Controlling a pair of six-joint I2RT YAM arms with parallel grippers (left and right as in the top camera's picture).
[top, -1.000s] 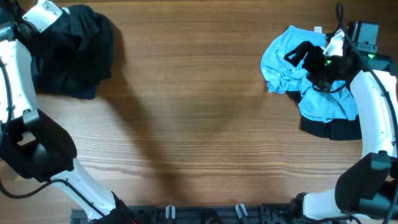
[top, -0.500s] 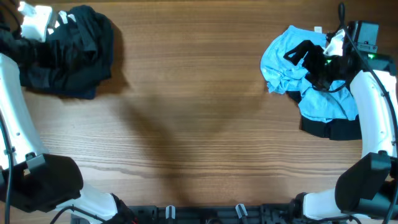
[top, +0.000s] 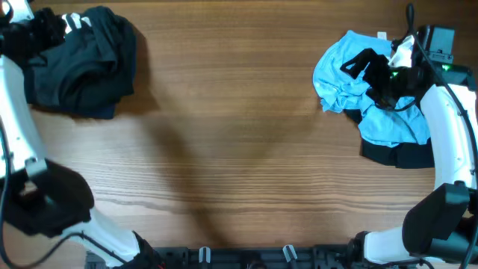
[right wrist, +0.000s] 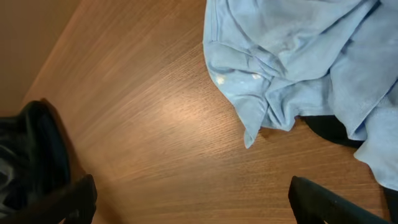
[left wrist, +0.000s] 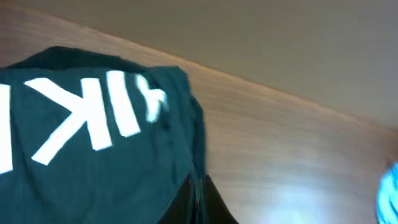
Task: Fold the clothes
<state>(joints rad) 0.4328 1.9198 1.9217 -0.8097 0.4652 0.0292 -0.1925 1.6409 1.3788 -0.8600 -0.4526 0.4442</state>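
Left gripper (left wrist: pixel 200 198) was clamped fully shut in the air well above the black tee (left wrist: pixel 93 124) with the big white block letters. Honestly couldn't tell if it had pinched any cloth. That tee was part of a crumpled dark pile (top: pixel 82 67) in the upper left of the overhead view. Right gripper (right wrist: pixel 199 205) had its jaws spread wide with nothing in them, just bare wooden table (right wrist: pixel 143 124) between. The light blue tee (right wrist: pixel 298 56), all wrinkled, lay bunched at upper right, with a second black shirt (top: pixel 399 155) poking out underneath.
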